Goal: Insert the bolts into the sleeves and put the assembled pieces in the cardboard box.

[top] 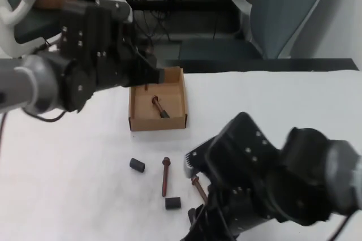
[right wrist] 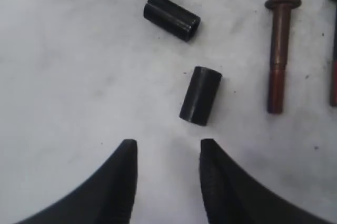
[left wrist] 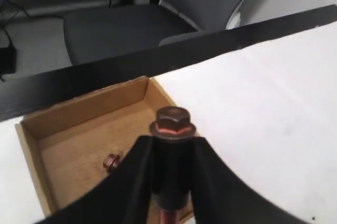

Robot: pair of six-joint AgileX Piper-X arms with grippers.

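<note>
My left gripper [left wrist: 169, 148] is shut on an assembled piece, a copper bolt [left wrist: 171, 121] pushed through a black sleeve [left wrist: 169, 182]. It hangs above the open cardboard box [left wrist: 84, 109]. In the high view the left gripper [top: 154, 77] sits over the box's [top: 158, 122] back edge. Another assembled piece [top: 159, 107] lies inside the box. My right gripper [right wrist: 167, 148] is open just above the white table. A loose black sleeve [right wrist: 200, 96] lies a short way beyond its fingertips. A second sleeve [right wrist: 172, 17] and a loose bolt [right wrist: 280, 50] lie farther out.
In front of the box lie a sleeve [top: 137, 165], a bolt [top: 165, 176], another sleeve [top: 172, 202] and a bolt [top: 198, 187] beside the right arm [top: 271, 184]. An office chair [top: 283, 14] stands beyond the table's far edge.
</note>
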